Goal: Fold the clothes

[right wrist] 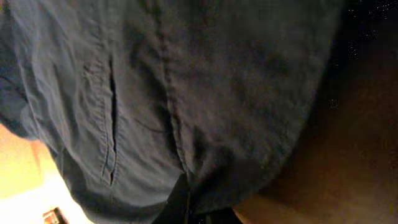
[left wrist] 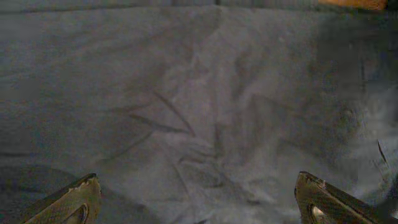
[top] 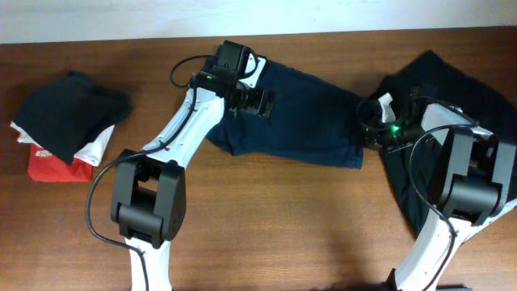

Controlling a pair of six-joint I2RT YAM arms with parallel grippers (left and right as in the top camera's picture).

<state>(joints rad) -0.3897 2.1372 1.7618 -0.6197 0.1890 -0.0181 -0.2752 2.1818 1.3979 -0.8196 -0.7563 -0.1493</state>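
The navy blue garment [top: 311, 117] lies spread on the wooden table [top: 266, 218] at the middle. My left gripper [top: 262, 103] hangs over its left part. In the left wrist view its fingers [left wrist: 198, 182] are wide open, just above the creased cloth [left wrist: 199, 106], and hold nothing. My right gripper [top: 369, 123] is at the garment's right edge. In the right wrist view its dark jaws [right wrist: 189, 208] are closed on a fold of the navy cloth [right wrist: 186, 93], which fills most of the frame. The larger black garment [top: 456, 77] lies crumpled at the right, partly under the right arm.
A stack of folded clothes [top: 69, 109] sits at the far left, dark on top with a white piece [top: 95, 147] and a red piece [top: 50, 167] beneath. Bare wood runs along the table's front. The table's back edge meets a white wall.
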